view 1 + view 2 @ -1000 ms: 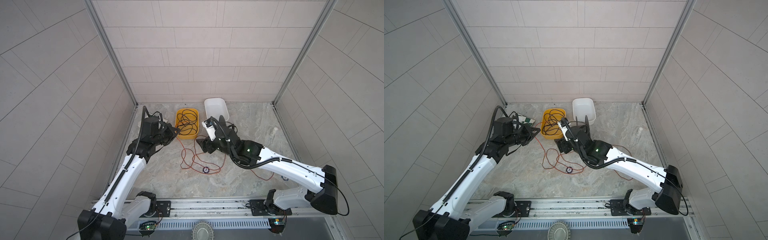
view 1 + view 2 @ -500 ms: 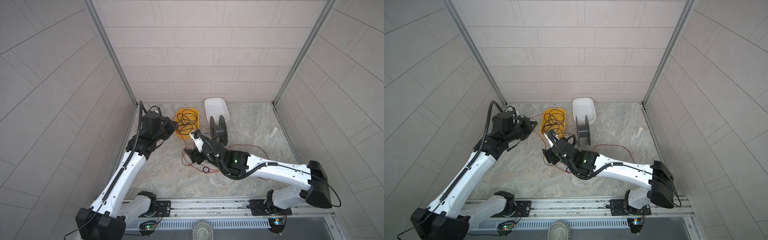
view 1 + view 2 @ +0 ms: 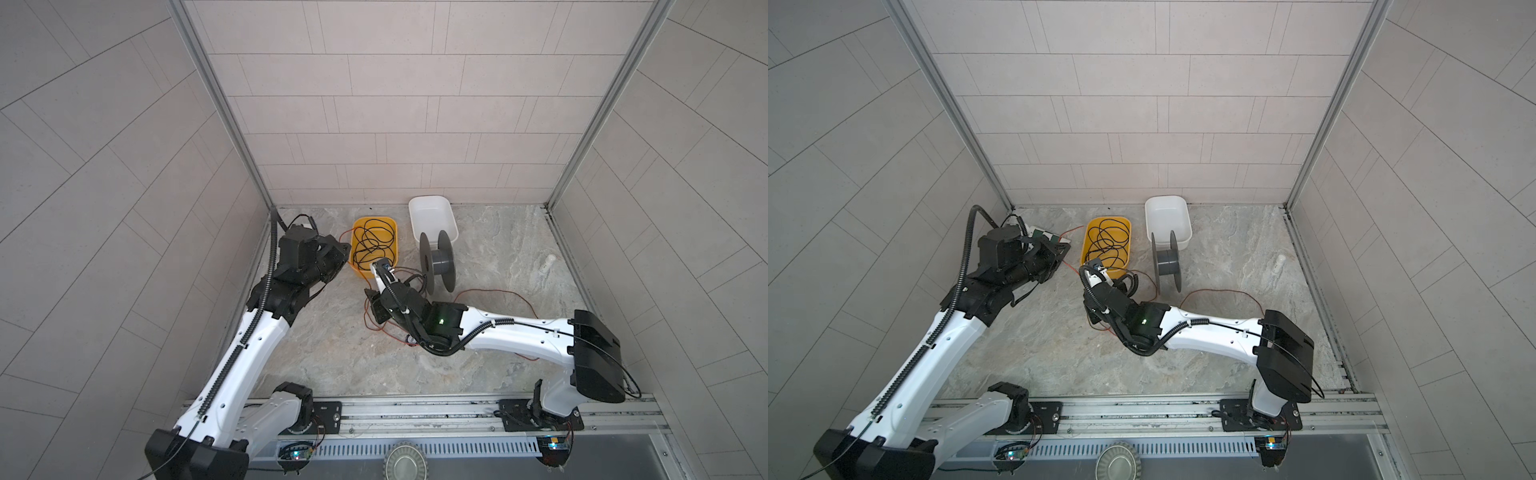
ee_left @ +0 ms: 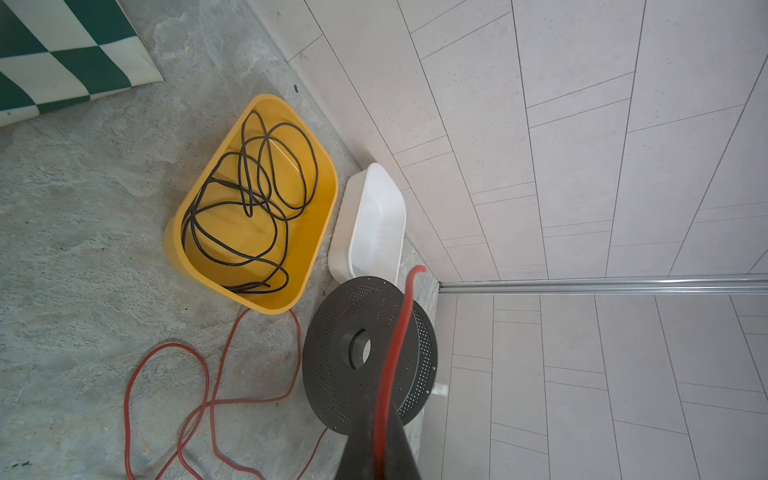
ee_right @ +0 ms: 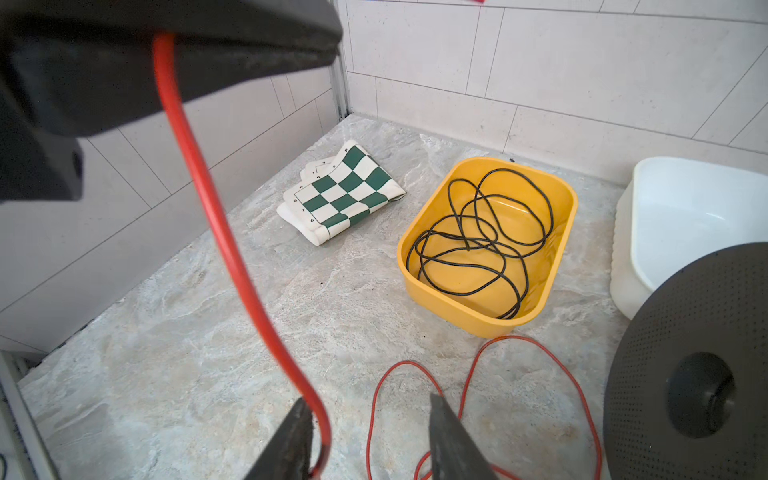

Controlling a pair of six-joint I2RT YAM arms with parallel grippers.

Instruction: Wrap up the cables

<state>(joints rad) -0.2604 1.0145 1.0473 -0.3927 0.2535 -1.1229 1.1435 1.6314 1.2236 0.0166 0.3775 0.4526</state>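
Red wire (image 5: 232, 257) lay looped on the surface (image 5: 166, 353) by the spool (image 5: 665, 316), one end pinched in clenched left claw (image 4: 380, 451). Right claw (image 5: 369, 415) was part-open, wire betw. jaws. Prob. light, floppy; grip near held end.

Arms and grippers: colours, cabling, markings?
Left arm and right arm: white link shells, black joints and base housings, a black ribbed hose along each. Green light on the right arm's black forearm joint. Left gripper and right gripper: matte black, tapered fingers.
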